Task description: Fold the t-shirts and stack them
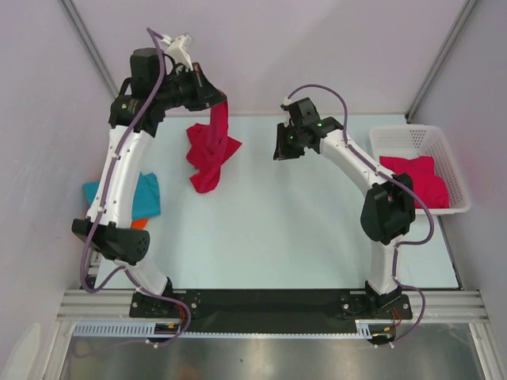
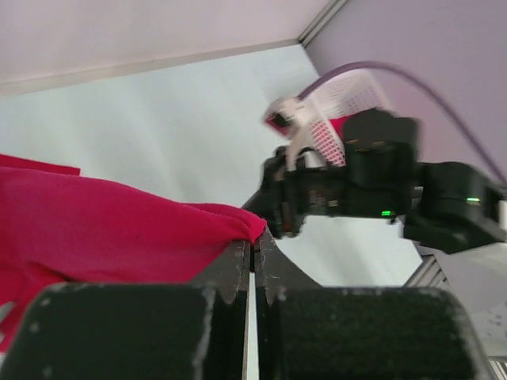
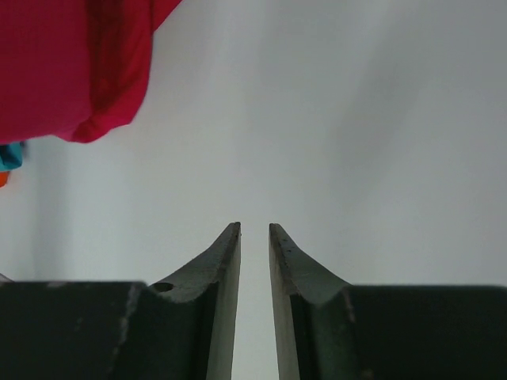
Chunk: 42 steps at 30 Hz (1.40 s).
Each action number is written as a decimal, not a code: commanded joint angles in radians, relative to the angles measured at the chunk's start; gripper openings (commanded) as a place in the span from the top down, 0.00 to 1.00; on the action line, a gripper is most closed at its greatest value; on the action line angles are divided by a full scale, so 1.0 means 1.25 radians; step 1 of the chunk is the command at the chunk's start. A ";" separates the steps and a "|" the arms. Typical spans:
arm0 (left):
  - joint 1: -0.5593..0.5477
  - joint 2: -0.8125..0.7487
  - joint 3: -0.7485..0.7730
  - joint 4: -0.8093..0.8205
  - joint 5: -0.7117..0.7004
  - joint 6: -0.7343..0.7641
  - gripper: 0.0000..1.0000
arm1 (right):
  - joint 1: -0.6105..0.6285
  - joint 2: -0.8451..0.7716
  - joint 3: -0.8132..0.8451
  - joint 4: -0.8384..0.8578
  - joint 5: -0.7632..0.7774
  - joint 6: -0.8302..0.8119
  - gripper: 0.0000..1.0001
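My left gripper (image 1: 218, 96) is raised at the back left and shut on an edge of a crimson red t-shirt (image 1: 210, 150), which hangs crumpled with its lower end on the table. The left wrist view shows the cloth (image 2: 103, 237) pinched at my left gripper (image 2: 253, 244). My right gripper (image 1: 279, 147) hovers to the right of that shirt, apart from it, its jaws a narrow gap apart and empty (image 3: 254, 228). The shirt's lower corner shows in the right wrist view (image 3: 71, 63). A teal t-shirt (image 1: 148, 195) lies at the left edge with an orange one (image 1: 139, 224) partly under my left arm.
A white mesh basket (image 1: 412, 138) stands at the right edge with another crimson t-shirt (image 1: 417, 179) in it. The basket also shows in the left wrist view (image 2: 344, 99) behind my right arm (image 2: 372, 190). Walls enclose the table on the left, back and right.
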 commanded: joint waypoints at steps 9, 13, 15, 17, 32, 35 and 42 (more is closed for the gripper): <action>0.065 -0.171 -0.013 0.074 -0.181 -0.035 1.00 | 0.045 0.003 -0.003 0.014 0.024 0.010 0.74; 0.072 -0.147 -0.038 0.043 -0.246 -0.032 1.00 | 0.076 -0.020 -0.035 0.027 0.032 0.017 0.74; 0.074 -0.142 -0.066 0.043 -0.266 -0.032 1.00 | 0.097 -0.026 -0.042 0.024 0.044 0.021 0.73; 0.075 -0.139 -0.081 0.043 -0.267 -0.029 1.00 | 0.129 -0.034 -0.067 0.025 0.057 0.023 0.73; 0.092 -0.156 -0.240 0.071 -0.255 -0.011 1.00 | 0.334 -0.068 -0.238 0.116 0.136 0.095 0.64; 0.096 -0.168 -0.266 0.076 -0.251 -0.008 1.00 | 0.345 -0.009 -0.219 0.143 0.136 0.085 0.64; 0.118 -0.199 -0.314 0.085 -0.233 0.002 1.00 | 0.346 0.100 -0.137 0.117 0.175 0.062 0.64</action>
